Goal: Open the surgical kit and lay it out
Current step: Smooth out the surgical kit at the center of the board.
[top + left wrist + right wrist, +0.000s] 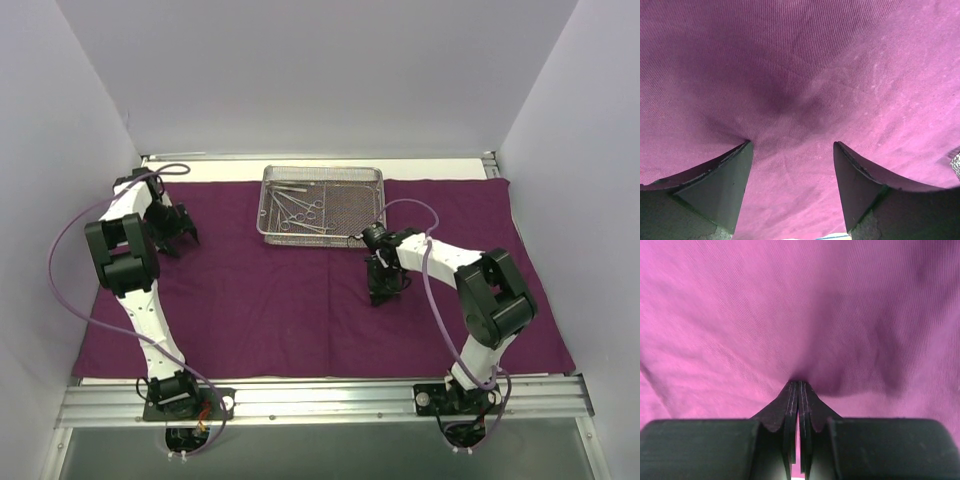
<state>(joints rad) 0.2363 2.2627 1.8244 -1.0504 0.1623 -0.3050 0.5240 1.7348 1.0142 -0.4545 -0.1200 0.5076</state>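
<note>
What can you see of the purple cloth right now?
The purple cloth is a dark purple, finely ribbed fabric. It is spread open and mostly flat over the table in front of the arms, with shallow creases. The wire-mesh tray sits across its far edge. The right gripper is shut at a pucker where creases converge, apparently pinching the fabric just on the near side of the tray. The left gripper hangs open close over its far-left part, with nothing between the fingers.

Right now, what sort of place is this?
Probably a robot test booth, not an operating room: plain white walls box in a purple cloth, a wire tray of instruments, and two arms on a metal rail.
</note>
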